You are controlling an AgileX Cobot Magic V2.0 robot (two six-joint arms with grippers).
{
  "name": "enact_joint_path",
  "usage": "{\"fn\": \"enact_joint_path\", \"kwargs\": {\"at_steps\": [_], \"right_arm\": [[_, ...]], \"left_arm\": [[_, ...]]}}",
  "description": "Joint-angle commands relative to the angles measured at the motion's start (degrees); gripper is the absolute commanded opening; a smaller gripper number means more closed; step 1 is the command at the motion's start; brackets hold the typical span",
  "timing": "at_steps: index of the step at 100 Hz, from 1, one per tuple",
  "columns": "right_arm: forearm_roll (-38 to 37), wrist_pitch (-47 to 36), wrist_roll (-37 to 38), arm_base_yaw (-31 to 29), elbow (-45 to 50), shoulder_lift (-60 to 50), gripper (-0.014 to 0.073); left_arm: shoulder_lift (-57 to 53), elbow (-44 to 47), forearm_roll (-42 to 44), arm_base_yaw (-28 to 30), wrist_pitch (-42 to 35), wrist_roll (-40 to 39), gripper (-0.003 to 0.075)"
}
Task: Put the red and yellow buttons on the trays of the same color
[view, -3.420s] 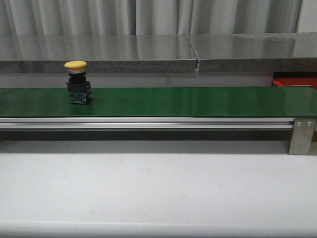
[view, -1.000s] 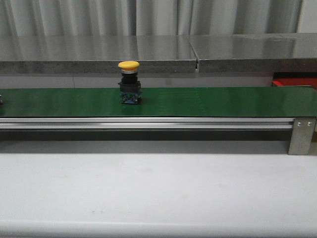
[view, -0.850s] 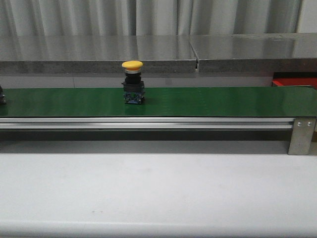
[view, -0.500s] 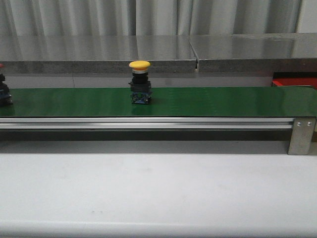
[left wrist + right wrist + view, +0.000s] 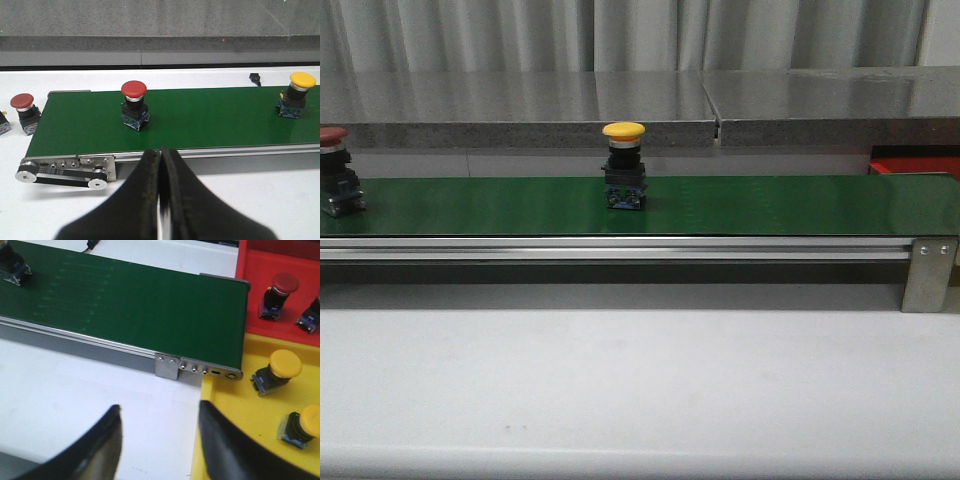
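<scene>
**Yellow button mid-belt, red one just behind it**

A yellow button (image 5: 623, 166) stands upright on the green belt (image 5: 770, 205), a little left of centre in the front view. It has a flat-domed, glossy yellow cap on a silver collar, above a black square body with a blue base — the same shape shows in the left wrist view (image 5: 296, 95). A red button (image 5: 337, 172) of the same build stands upright at the belt's left end; the left wrist view shows its red cap and dark body clearly (image 5: 134, 105). One more red-capped button (image 5: 25, 112) stands off the belt's end on the white worktop (image 5: 280, 195), with a further body just beside it, cut by the picture's edge.

At the belt's other end two trays sit side by side, touching. The red tray (image 5: 260, 270) holds a dark red-capped button (image 5: 277, 294) and part of another body at the picture's edge. The yellow tray (image 5: 240, 415) lies nearer the right arm and holds two yellow-capped buttons (image 5: 276, 371) (image 5: 304, 427), both standing upright. In the front view only a red corner (image 5: 915, 162) shows behind the belt.

The left fingers (image 5: 160, 190) are pressed together and hold nothing, hovering over the worktop in front of the belt. The right fingers (image 5: 160, 445) are spread wide and empty — one over the white worktop, the other over the yellow tray's rim.
</scene>
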Motion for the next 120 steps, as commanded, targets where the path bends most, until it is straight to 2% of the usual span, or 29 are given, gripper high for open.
{"fn": "enact_joint_path", "kwargs": {"at_steps": [1,5,21,39,63,87,120], "right_arm": [[3.92,-2.89,-0.41,-0.12,-1.49,-0.24,0.0575],[4.93,-3.25,-0.41,-0.12,-1.54,-0.24,0.0597],[5.94,-2.55,-0.47,-0.12,-3.09,1.35,0.0596],[5.81,-0.31,-0.68,1.19,-7.28,7.84,0.0596],[4.70,-1.04,-0.89,9.37,-15.13,20.14,0.0596],[1.46,-1.41,-0.89,18.33,-27.47,34.96,0.0596],[-0.46,-0.86,-0.84,23.62,-42.19,50.89,0.0596]], "left_arm": [[0.22,-1.52,-1.30,-0.39,-4.68,-0.07,-0.0020],[0.22,-1.52,-1.30,-0.39,-4.68,-0.07,-0.0020],[0.22,-1.52,-1.30,-0.39,-4.68,-0.07,-0.0020],[0.22,-1.52,-1.30,-0.39,-4.68,-0.07,-0.0020],[0.22,-1.52,-1.30,-0.39,-4.68,-0.07,-0.0020],[0.22,-1.52,-1.30,-0.39,-4.68,-0.07,-0.0020],[0.22,-1.52,-1.30,-0.39,-4.68,-0.07,-0.0020]]}}
